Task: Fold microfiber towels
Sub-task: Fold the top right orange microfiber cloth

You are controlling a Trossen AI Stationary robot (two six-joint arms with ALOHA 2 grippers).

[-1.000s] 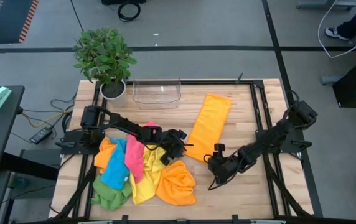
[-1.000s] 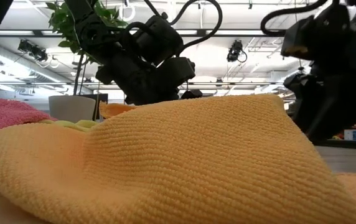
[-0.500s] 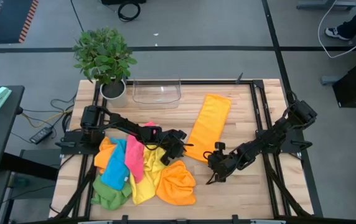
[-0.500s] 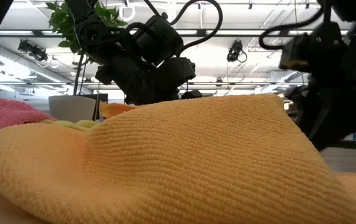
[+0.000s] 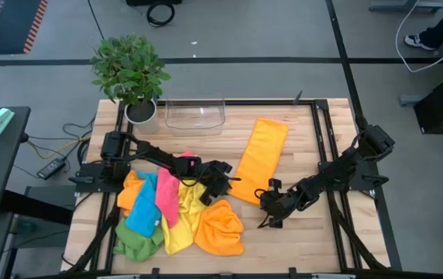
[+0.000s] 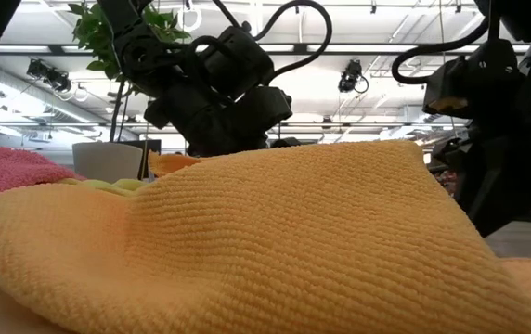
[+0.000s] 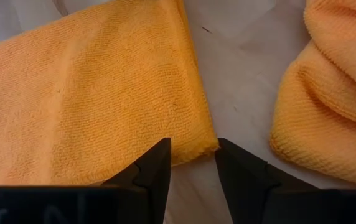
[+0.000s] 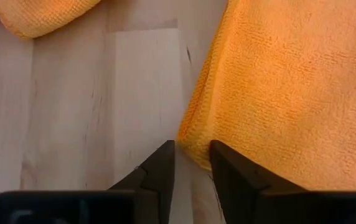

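Observation:
A long folded orange towel [image 5: 259, 155] lies flat on the table, running from the far side toward the near side. My left gripper [image 5: 228, 184] is open at its near left corner [image 7: 206, 146], with the fingers on either side of that corner. My right gripper [image 5: 266, 200] is open at the near right corner [image 8: 190, 138], with the fingers also astride it. A crumpled orange towel [image 5: 220, 227] lies just near of both grippers and fills the low view [image 6: 247, 241].
A heap of orange, blue, pink, yellow and green towels [image 5: 156, 209] lies at the near left. A clear plastic tray [image 5: 195, 113] and a potted plant [image 5: 131, 74] stand at the far edge. Bare wood [image 5: 307, 240] shows at the near right.
My right gripper has shifted a little toward the folded orange towel's near right corner. The towels lie as before.

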